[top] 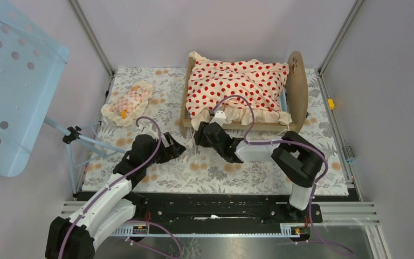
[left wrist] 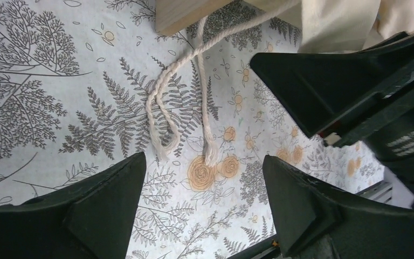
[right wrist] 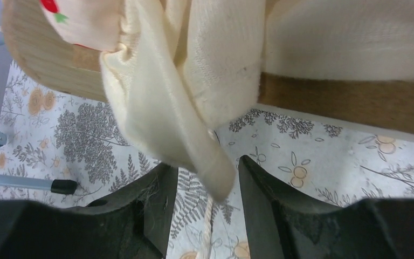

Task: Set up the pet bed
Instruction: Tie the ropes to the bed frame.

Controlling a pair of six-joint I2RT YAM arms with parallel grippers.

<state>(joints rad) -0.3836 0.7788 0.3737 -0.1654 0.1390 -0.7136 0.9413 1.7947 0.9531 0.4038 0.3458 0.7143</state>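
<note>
Pet bed (top: 297,86) just beyond right tool (top: 201,136) — jaws apart around blanket frill (right wrist: 167,124) — left tool (left wrist: 204,163) spread wide

Top view: the red-dotted blanket (top: 237,83) covers the pet bed (top: 297,81) from footboard to headboard, so the lying surface underneath is hidden. Right wrist view: the cream ruffle (right wrist: 194,108) hangs off the bed's side rail and down between the fingers (right wrist: 156,199) of the right gripper (right wrist: 207,170), and contact with either pad cannot be resolved. Left wrist view: only one wooden corner of the bed shows, cropped by the top edge, and the cord (left wrist: 205,108) on the mat beside it runs under that corner, far end hidden.
</note>
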